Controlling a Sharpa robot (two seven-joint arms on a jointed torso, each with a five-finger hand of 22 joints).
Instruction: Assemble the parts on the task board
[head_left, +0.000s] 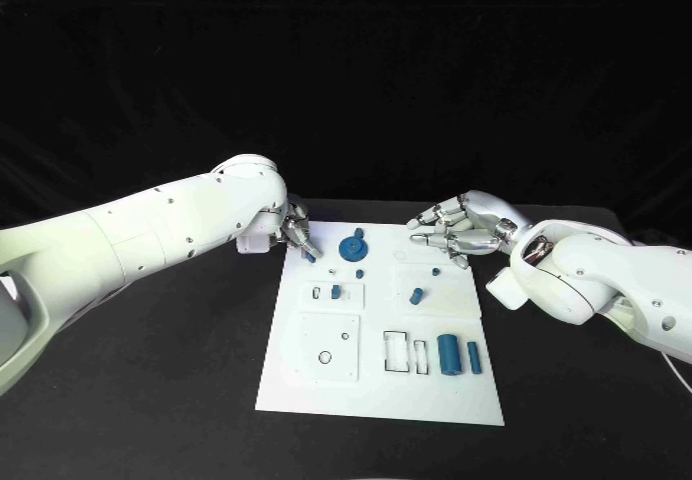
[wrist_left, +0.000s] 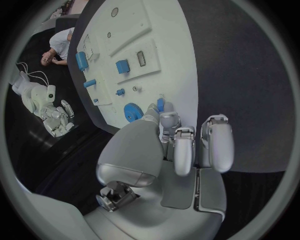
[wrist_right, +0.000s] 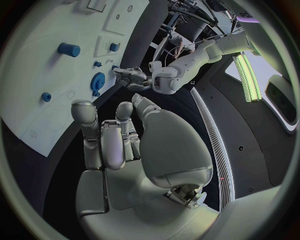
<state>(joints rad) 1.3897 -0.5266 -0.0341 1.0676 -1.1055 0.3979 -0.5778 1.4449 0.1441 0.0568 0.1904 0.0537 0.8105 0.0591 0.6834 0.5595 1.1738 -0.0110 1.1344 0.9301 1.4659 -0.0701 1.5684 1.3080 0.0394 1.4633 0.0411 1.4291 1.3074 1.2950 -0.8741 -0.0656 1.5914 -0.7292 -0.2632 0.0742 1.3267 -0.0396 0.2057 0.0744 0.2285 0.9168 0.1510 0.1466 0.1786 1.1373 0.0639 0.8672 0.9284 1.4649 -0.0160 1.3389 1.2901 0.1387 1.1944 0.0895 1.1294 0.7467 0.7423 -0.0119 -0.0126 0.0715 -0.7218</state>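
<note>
Board (head_left: 378, 390) lay mid-table, gear (head_left: 353, 246) seated near its far edge. Left hand (head_left: 294, 232) hovered at the far left corner, fingertips apparently pinching a small blue part (wrist_left: 160, 104). Right hand (head_left: 462, 232) hung empty, fingers loosely apart. Next, probably, came seating that part.

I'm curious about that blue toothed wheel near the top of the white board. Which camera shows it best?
The head view: the blue gear sits unobstructed on the task board, seen from above. The left wrist view shows it partly behind the left hand; the right wrist view shows it small and at a slant.
</note>
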